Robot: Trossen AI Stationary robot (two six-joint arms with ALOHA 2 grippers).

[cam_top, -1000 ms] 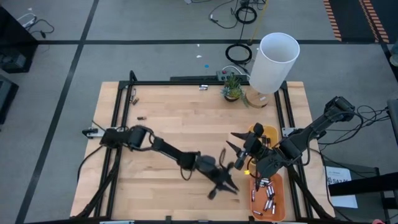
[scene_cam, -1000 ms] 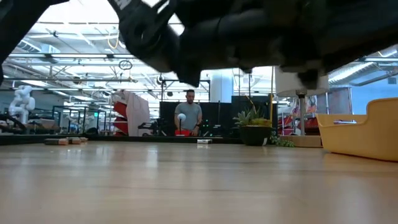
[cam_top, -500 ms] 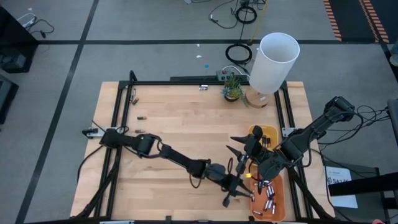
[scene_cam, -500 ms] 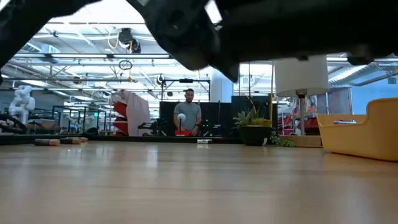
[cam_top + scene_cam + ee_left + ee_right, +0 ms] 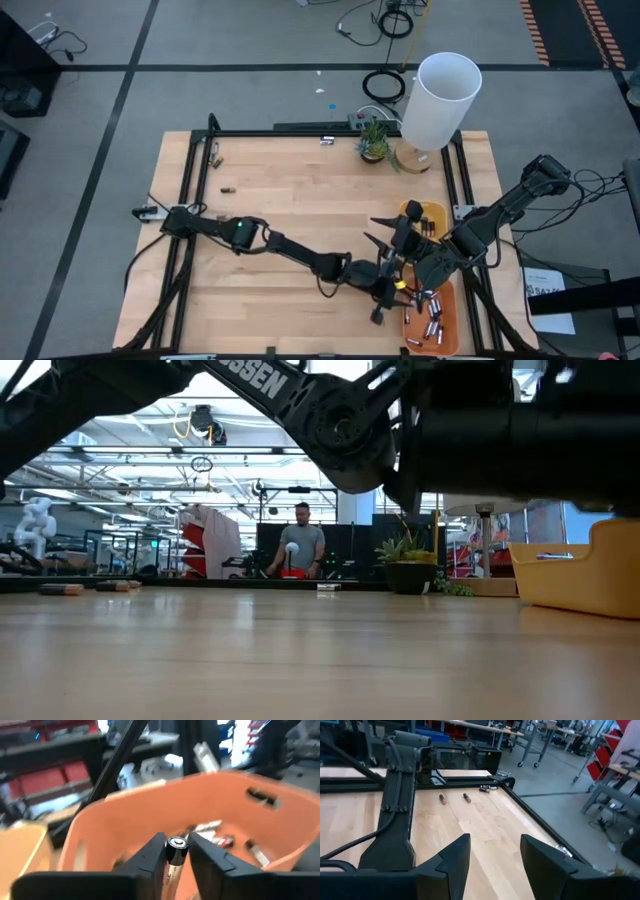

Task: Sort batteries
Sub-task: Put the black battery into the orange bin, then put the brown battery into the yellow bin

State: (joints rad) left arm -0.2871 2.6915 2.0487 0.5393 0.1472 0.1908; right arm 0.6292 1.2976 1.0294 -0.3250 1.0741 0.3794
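Note:
My left gripper (image 5: 176, 842) is stretched out low toward the table's right edge. It is shut on a silvery battery (image 5: 175, 854) at the left rim of the orange tray (image 5: 447, 300). The tray holds several batteries (image 5: 430, 318). Its wall (image 5: 150, 815) fills the left wrist view just beyond the fingers. My right gripper (image 5: 492, 862) hangs open and higher, near the yellow tray (image 5: 432, 212), with nothing between its fingers. A few loose batteries (image 5: 442, 799) lie on the wood at the far left. My left gripper pinches the battery's body (image 5: 172, 862) between its two fingers. The battery stands across the fingers, with its round end cap (image 5: 176, 843) showing between the tips. The fingers come nearly level from the table's left. The battery is lifted clear and points at the orange tray.
A white lamp (image 5: 440, 98) and a small potted plant (image 5: 374, 140) stand at the far edge. The yellow tray (image 5: 590, 570) sits just beyond the orange one. A black frame (image 5: 300, 132) borders the table. A person (image 5: 302, 545) stands far off in the room.
My left gripper has travelled toward the table's right edge and a little down, carrying the battery from the open wood up to the orange tray's rim. Its arm has stretched out as it went. My right gripper has kept its place.

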